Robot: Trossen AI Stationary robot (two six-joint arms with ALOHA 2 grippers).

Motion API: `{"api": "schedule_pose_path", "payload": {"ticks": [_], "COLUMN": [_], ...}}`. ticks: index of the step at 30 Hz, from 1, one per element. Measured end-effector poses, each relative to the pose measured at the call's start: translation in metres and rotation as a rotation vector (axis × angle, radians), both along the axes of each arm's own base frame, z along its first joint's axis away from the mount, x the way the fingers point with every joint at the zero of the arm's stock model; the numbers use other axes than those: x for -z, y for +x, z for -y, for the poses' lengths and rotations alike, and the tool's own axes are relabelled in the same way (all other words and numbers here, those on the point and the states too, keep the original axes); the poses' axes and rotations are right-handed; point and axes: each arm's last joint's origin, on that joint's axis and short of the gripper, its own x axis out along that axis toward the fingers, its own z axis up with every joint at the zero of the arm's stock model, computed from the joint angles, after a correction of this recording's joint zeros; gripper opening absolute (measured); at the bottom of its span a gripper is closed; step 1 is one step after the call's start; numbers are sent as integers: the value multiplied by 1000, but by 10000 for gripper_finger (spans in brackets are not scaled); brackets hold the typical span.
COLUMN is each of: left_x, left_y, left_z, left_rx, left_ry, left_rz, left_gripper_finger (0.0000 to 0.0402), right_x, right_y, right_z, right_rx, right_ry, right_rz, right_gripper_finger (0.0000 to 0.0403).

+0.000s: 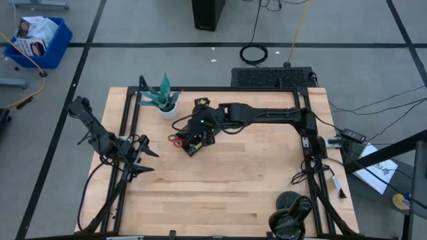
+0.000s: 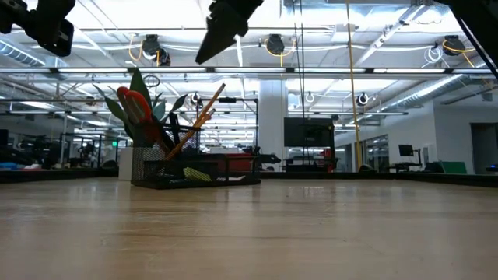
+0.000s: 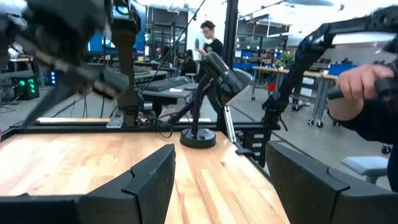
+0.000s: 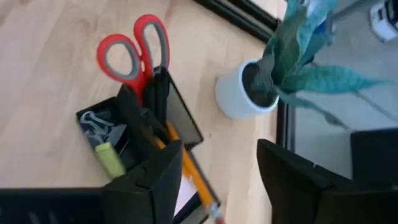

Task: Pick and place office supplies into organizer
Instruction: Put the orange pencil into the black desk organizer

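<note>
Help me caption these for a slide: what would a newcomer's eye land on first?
Probably the red scissors standing handles-up in the black organizer, with an orange pencil leaning beside them, near the table's back edge. Next to it stands a spiky green plant in a white pot. The right gripper hangs open just above the organizer, while the left gripper waits open at the table's left.
</note>
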Motion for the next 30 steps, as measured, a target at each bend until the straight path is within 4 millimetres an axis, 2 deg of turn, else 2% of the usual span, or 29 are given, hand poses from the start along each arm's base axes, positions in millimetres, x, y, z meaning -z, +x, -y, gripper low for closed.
{"api": "schedule_pose_path", "payload": {"ticks": [7, 11, 13, 16, 21, 26, 28, 30], "left_x": [3, 3, 3, 2, 2, 2, 2, 2], "left_y": [0, 0, 0, 0, 0, 0, 0, 0], "left_z": [0, 0, 0, 0, 0, 0, 0, 0], "left_rx": [1, 1, 0, 0, 0, 0, 0, -1], "left_ry": [3, 1, 5, 4, 5, 5, 4, 6], "left_rz": [-27, -25, -24, -20, -19, -19, -18, -12], "left_gripper_finger": [255, 255, 255, 255, 255, 255, 255, 255], "right_x": [-7, -11, -2, 18, 34, 57, 67, 86], "right_y": [-15, -26, -29, -40, -70, -119, -136, -150], "right_z": [1, 1, 1, 2, 0, -11, -13, -8], "right_rx": [110, 154, 184, 256, 269, 236, 202, 154], "right_ry": [56, 217, 239, 169, 196, 150, 217, 292], "right_rz": [-40, -22, -8, 28, 398, 728, 922, 1038], "right_gripper_finger": [167, 154, 154, 156, 157, 157, 157, 157]}}
